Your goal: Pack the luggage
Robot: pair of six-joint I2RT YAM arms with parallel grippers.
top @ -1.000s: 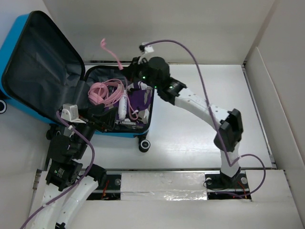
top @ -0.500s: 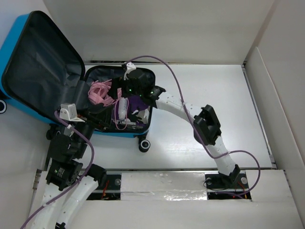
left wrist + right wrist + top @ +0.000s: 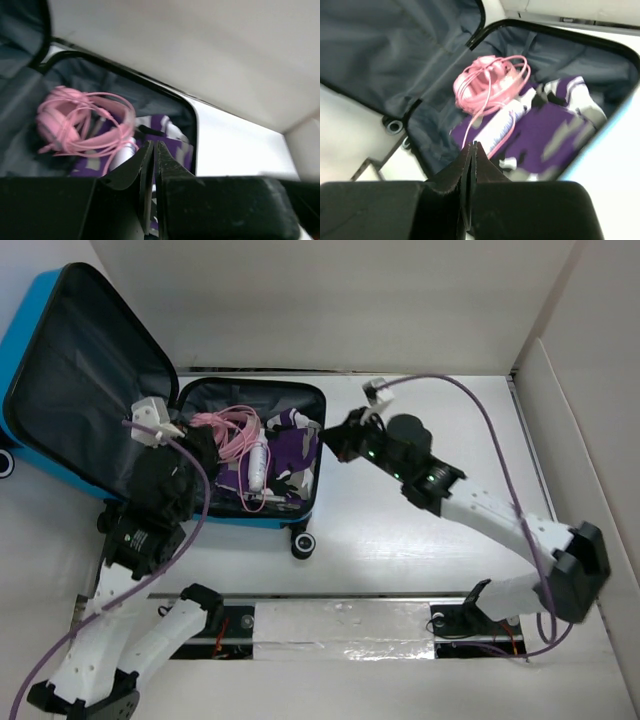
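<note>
Here, open luggage (image 3: 85, 370) sits on white table (image 3: 430, 420) (left gripper (image 3: 155, 146) and right gripper (image 3: 473, 146) closed).

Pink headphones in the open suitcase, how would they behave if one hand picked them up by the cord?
The pink headphones would probably dangle and swing, since their thin cord lies in loose, floppy-looking loops. A strand crosses the white cylindrical item, so lifting could drag that along.
</note>
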